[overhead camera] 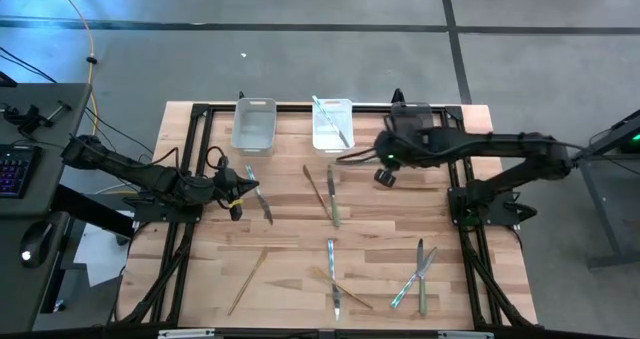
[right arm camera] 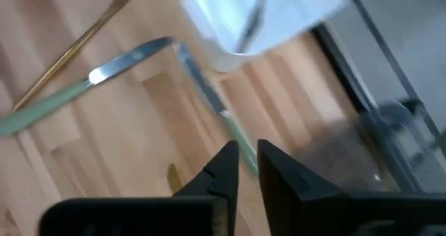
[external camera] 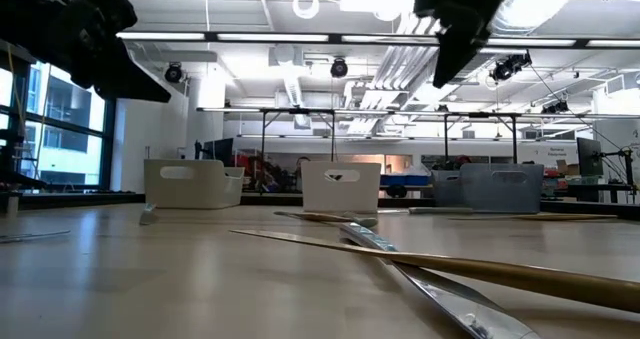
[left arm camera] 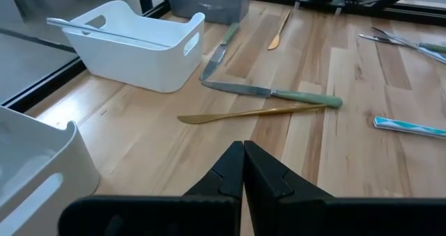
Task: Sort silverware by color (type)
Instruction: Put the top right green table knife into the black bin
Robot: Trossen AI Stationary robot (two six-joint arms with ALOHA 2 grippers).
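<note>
Right gripper (right arm camera: 247, 168) fingers stand slightly apart, holding nothing, above the bare wood table (overhead camera: 290, 234) near the white rectangular plastic bin (overhead camera: 332, 125) with one pale teal-silver piece (overhead camera: 330, 118) inside. Left gripper (left arm camera: 243, 168) pinched closed, empty, at the left edge. Remaining slim gold-tan and green-handled silverware (overhead camera: 333, 197) lies scattered on the table; no legible writing.

Bright, even light falls from ceiling strip lamps (external camera: 300, 37), which glare white in the low view. Shadows on the bench (overhead camera: 290, 249) are soft and faint. The right wrist view is smeared with motion blur, and the nearest cutlery in the low view is reasonably sharp.
</note>
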